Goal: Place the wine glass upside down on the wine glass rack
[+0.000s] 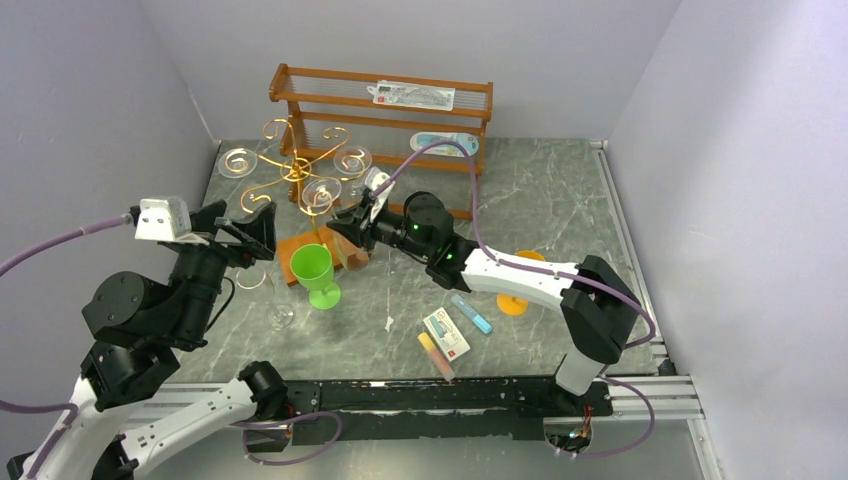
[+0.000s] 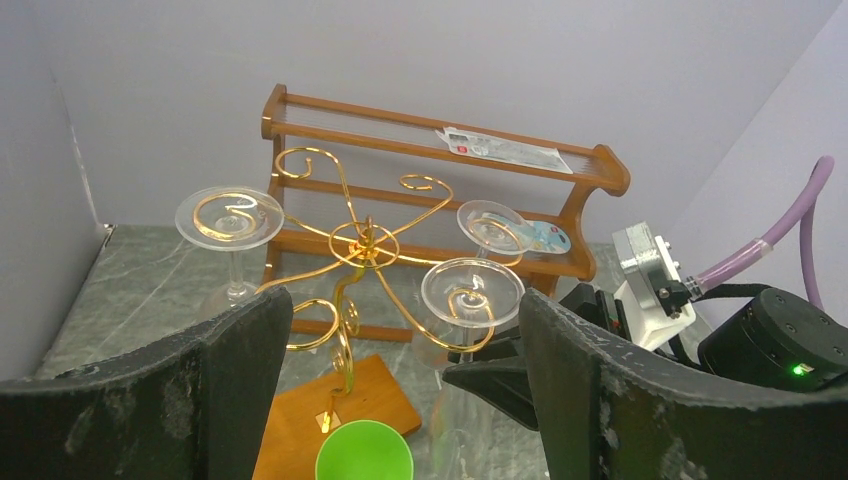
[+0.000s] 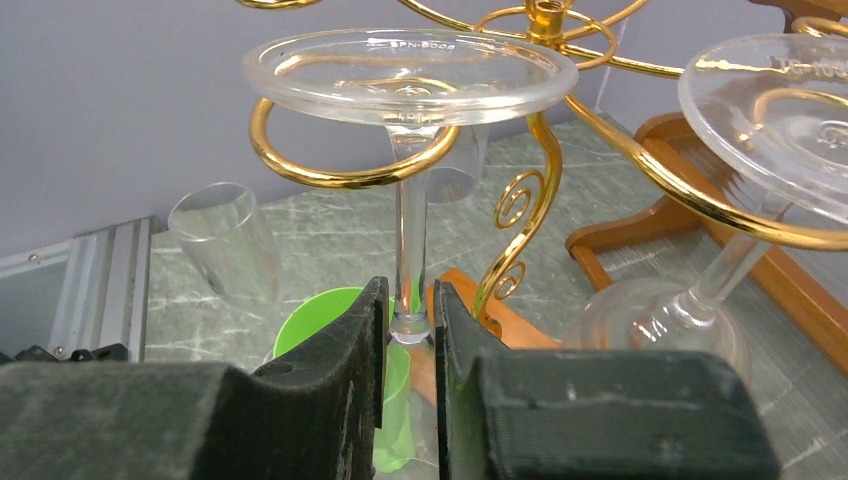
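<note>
At the near curl of the wine glass rack, left of the table's middle and toward the far side, hanging upside down: the wine glass. Foot lying flat on the gold ring, stem dropping straight through it, bowl below mostly hidden behind the right gripper. Reaching in from the right, clamped on that stem a little under the ring, fingers drawn almost together with only the stem's width between them.

Just left of the rack's wooden base, held above the table: left gripper, spread wide, holding nothing, facing the rack.

On the far left and far right curls, hung the same way: a second glass and a third glass, both apart from the held one.

Just beside the base on its near side, standing upright: green cup. Near the left gripper, on the table: clear wine glass.

Behind the rack, against the far wall: brown two-tier shelf with a flat packet on its top tier.

Well to the right, near side: orange goblet and a small box.
</note>
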Available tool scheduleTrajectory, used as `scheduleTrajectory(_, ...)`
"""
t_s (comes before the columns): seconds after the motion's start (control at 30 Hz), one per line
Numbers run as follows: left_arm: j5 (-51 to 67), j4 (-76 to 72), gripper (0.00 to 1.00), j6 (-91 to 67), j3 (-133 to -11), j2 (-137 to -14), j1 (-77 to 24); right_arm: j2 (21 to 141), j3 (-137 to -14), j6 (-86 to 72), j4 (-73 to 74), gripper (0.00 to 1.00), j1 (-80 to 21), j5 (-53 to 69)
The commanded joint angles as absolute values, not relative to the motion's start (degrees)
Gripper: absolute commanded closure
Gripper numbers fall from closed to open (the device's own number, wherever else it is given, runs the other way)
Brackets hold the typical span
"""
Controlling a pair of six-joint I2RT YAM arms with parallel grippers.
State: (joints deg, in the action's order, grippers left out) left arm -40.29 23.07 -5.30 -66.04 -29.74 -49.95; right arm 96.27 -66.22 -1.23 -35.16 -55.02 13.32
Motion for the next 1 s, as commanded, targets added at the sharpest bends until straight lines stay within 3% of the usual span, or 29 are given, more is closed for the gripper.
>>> scheduleTrajectory(0.0, -40.6, 23.8, 0.12, -5.0, -65.6, -29.7, -49.8, 97.0, -67.3, -4.0, -35.5, 0.95, -54.4, 10.8)
scheduleTrajectory(0.2, -40.3, 23.5, 0.12, -4.6, -65.6, -29.9, -49.9, 95.8, -65.6, -6.1, -36.1, 0.74, -53.8, 12.9)
scheduleTrajectory(0.43, -40.0, 23.8, 0.12, -4.4, -66.0, -30.1, -49.8, 92.8, -63.4, -5.1, -33.1, 0.67, -53.8, 13.5)
scheduleTrajectory(0.7, -39.6, 24.7, 0.12, -4.9, -66.9, -30.1, -49.8, 86.2, -60.1, -4.7, -26.5, 0.49, -53.9, 14.3)
scheduleTrajectory(0.97, -39.4, 26.3, 0.10, -6.1, -67.6, -30.0, -49.8, 77.8, -55.3, -11.1, -17.2, 0.46, -54.9, 10.2)
